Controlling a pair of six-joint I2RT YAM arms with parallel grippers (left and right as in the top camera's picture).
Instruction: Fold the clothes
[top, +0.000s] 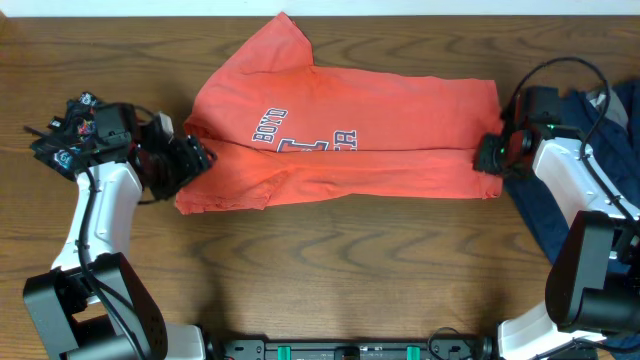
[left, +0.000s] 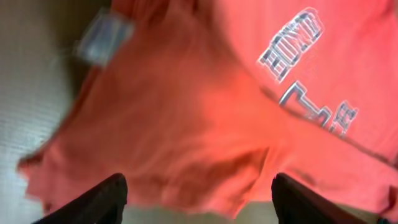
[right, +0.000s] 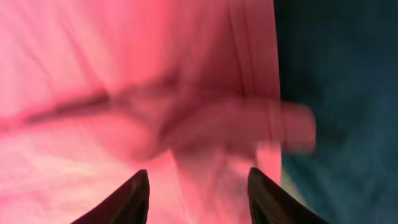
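The orange-red T-shirt (top: 350, 140) lies folded lengthwise across the table, its white-and-navy lettering facing up and one sleeve pointing to the back. My left gripper (top: 192, 160) is open at the shirt's left end; in the left wrist view its fingers (left: 198, 202) stand wide over the shirt's (left: 186, 106) lower edge. My right gripper (top: 490, 155) is open at the shirt's right hem; in the right wrist view its fingers (right: 198, 198) straddle bunched orange fabric (right: 124, 93). A navy garment (top: 570, 190) lies at the right, under the right arm. The black printed garment is partly visible at the far left.
The wooden table (top: 340, 270) shows bare wood in front of the shirt. The navy garment also shows in the right wrist view (right: 342, 81), just right of the shirt's hem. A white wall edge runs along the back.
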